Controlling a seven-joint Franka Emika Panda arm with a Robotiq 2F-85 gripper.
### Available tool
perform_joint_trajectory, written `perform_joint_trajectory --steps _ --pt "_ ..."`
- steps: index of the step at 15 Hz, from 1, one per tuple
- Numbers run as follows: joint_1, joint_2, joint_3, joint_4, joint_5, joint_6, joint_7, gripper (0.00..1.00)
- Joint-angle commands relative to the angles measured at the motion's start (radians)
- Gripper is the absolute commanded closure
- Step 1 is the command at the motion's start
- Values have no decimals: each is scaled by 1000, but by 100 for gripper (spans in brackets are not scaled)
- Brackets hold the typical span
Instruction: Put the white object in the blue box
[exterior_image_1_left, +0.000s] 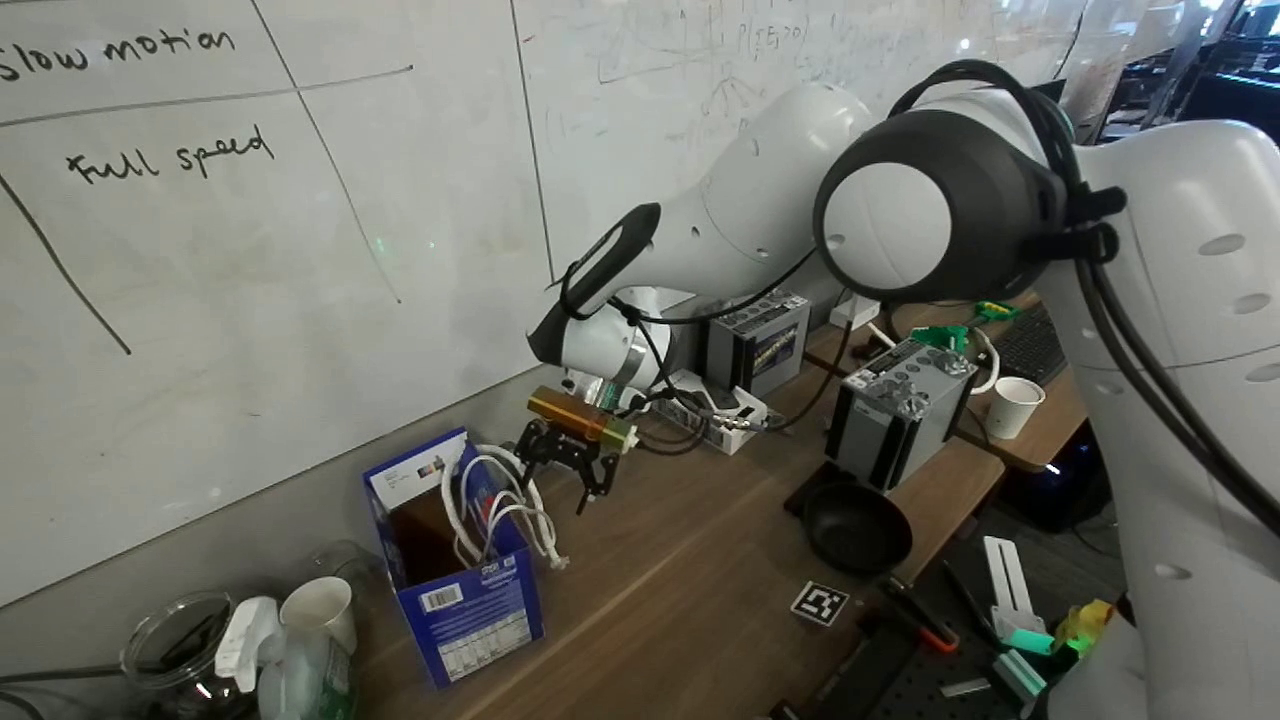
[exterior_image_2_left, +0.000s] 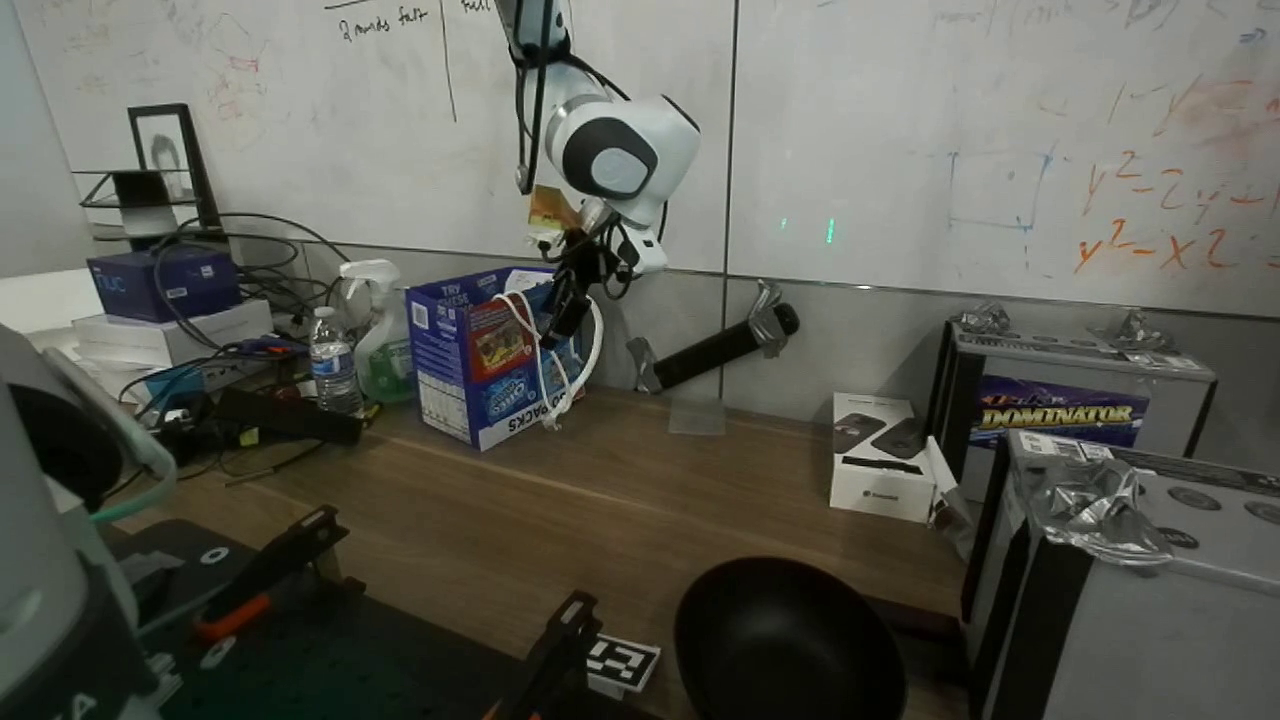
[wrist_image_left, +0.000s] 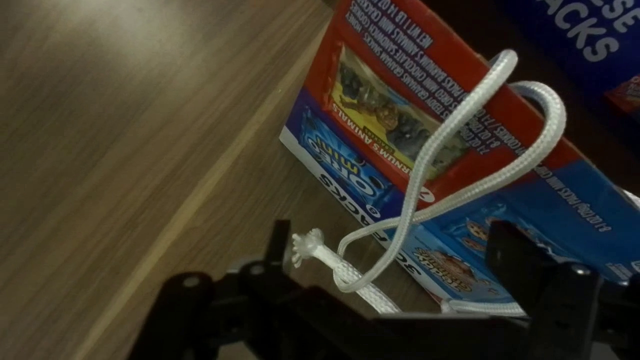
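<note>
Your white rope (wrist_image_left: 419, 172) looks only partly in: it lies over the right-hand wall of the blue box (exterior_image_1_left: 470, 612), with loops at the opening and strands hanging outside down to a frayed end (wrist_image_left: 310, 245) near the box's foot. Treat the job as partly done: the step looks to be bringing that outside portion over the rim. Your end effector (exterior_image_1_left: 554, 494) hangs just right of the box with its fingers spread, pinching nothing. In the wrist view the strands show between them, but you can't tell whether either finger touches rope. Lower until the fingers flank the hanging strands together, and stay off the wall so you don't clamp or tip the box. Close, rise straight until the frayed end clears the rim, go left, and release low; limp rope will likely trail and snag. Approach over the table (exterior_image_1_left: 640, 580) from the right; the whiteboard (exterior_image_1_left: 400, 220) hems in the far side.
</note>
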Motion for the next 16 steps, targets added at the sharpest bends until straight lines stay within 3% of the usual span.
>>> perform_joint_trajectory --steps 1,5,16 --pt "25 16 -26 55 -91 -14 51 0" --pt "18 33 -31 96 -179 -12 80 0" --pt "8 161 25 193 -128 -17 117 0"
